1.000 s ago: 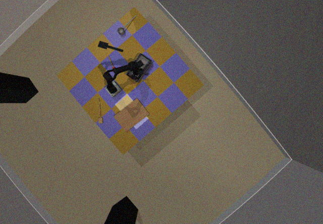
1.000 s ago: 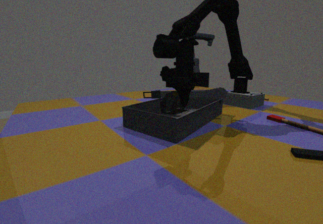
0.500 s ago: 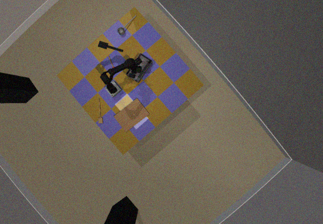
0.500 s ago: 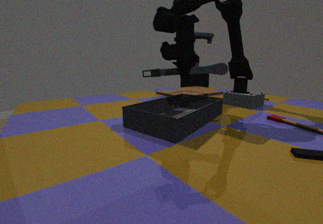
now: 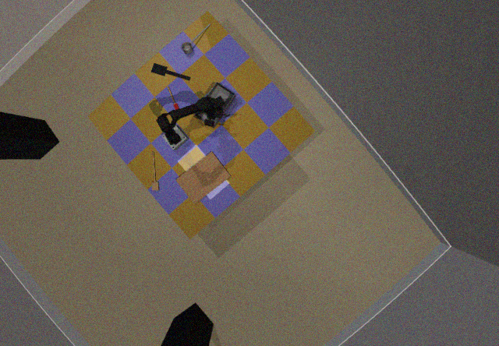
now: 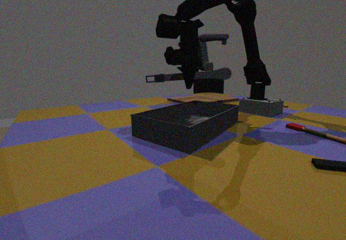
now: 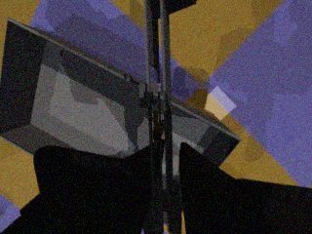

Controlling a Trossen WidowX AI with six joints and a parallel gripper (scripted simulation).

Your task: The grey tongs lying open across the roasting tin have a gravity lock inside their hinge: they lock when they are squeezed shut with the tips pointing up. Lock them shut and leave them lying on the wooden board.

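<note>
The grey tongs (image 6: 173, 77) (image 7: 166, 117) hang nearly level above the roasting tin (image 6: 156, 132) (image 7: 19, 63) (image 5: 232, 95), with a gap below them in the exterior view. My gripper (image 6: 188, 87) (image 7: 172, 145) points down and is shut on the tongs, across both arms. In the wrist view the arms run close together, almost parallel. One end of the tongs carries a small open rectangular frame at the left in the exterior view. Whether the lock is engaged cannot be seen. The wooden board (image 5: 189, 181) (image 6: 178, 100) lies beyond the tin, with nothing seen lying on it.
A black spatula (image 5: 159, 69) (image 6: 330, 165), a red-ended brush (image 5: 175, 106) (image 6: 295, 126), a ladle (image 5: 187, 47) and a wooden tool (image 5: 155, 185) lie on the chequered table top. My arm's grey base (image 6: 259, 107) stands near the board. A grey jointed shape (image 6: 213, 37) shows in the background.
</note>
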